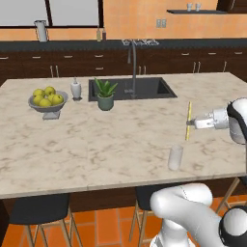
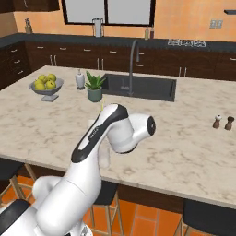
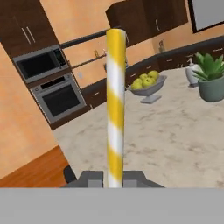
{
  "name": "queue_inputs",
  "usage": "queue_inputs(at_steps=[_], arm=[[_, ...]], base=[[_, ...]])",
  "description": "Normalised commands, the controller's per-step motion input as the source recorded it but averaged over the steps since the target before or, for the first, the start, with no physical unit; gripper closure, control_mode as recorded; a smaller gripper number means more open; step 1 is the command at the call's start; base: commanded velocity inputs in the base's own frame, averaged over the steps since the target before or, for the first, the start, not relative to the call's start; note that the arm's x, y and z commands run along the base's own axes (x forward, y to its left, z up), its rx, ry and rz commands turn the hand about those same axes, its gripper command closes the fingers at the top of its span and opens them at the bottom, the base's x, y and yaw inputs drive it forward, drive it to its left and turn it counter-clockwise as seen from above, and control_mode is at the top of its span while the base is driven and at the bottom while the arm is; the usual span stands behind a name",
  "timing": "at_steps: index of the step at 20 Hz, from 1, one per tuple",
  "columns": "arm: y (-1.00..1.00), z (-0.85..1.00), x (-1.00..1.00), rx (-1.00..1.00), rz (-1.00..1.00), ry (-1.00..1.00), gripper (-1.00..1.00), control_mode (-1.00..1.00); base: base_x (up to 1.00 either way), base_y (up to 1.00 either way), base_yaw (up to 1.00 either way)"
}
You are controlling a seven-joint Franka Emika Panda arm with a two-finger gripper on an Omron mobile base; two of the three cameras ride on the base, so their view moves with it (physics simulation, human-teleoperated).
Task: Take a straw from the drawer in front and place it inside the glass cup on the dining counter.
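Note:
My gripper is shut on the straw, which it holds upright above the dining counter. In the hand view the straw is striped yellow and white and rises from between the two fingertips. The glass cup stands near the counter's front edge, below and a little left of the straw's lower end, apart from it. The drawer is out of view. In the right base view my own arm hides most of the hand and part of the cup.
On the counter's left stand a grey bowl of apples, a white dispenser bottle and a potted plant. Behind them lie the dark sink and its faucet. Salt and pepper shakers stand far right. Stools sit under the front edge.

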Motion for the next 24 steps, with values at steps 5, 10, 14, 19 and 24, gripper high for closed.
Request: queue_inputs(at_steps=[5,10,14,19,24], arm=[[0.00,-0.32,0.14,0.00,0.15,-0.11,1.00,-1.00],[0.03,-0.23,0.01,-0.01,0.09,-0.01,1.00,-1.00],[0.12,-0.17,0.05,0.00,0.06,0.00,1.00,-1.00],[0.20,-0.20,0.09,0.00,0.03,0.00,1.00,-1.00],[0.02,-0.13,0.18,0.00,0.03,0.00,1.00,-1.00]], base=[[0.00,0.00,0.00],[0.00,0.00,0.00],[0.00,0.00,0.00],[0.00,0.00,0.00],[0.00,0.00,0.00]])
